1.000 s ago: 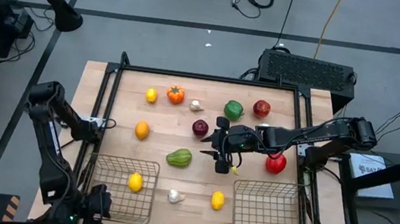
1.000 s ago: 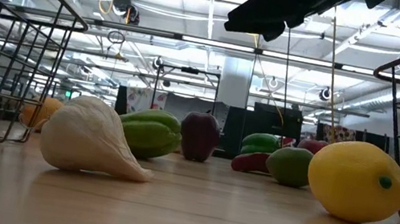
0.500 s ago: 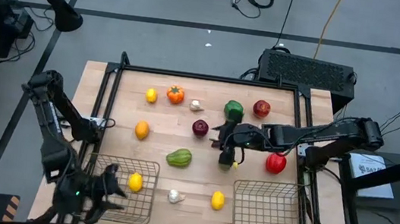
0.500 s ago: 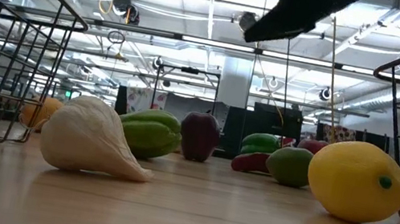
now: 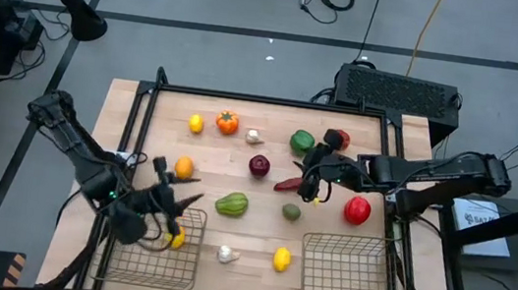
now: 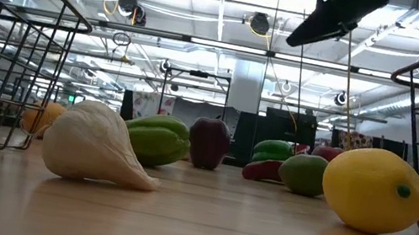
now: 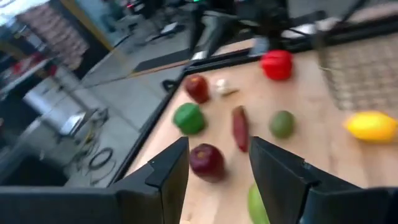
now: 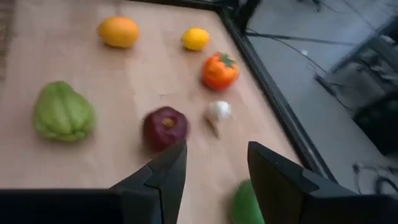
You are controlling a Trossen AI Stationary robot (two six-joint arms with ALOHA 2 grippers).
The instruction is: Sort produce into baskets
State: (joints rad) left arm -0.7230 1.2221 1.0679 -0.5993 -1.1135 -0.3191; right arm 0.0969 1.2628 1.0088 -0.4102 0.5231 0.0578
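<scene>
Produce lies scattered on the wooden table: a lemon, an orange tomato, a garlic bulb, a green pepper, a red apple, a dark red apple, an orange, a green squash, a red chili, a small green fruit and a red pepper. A lemon lies in the left basket. The right basket holds nothing. My left gripper is open above the left basket's far edge. My right gripper is open and empty, above the table just right of the chili.
A garlic bulb and a lemon lie between the two baskets near the front edge. A dark metal frame runs around the table. In the low view my right gripper hangs well above the produce.
My left gripper has gone from the table's near left corner toward the far and right, and now hangs over the left basket's far edge. My right gripper has drawn back toward the right and far edges, uncovering the chili and the small green fruit. No produce has moved.
</scene>
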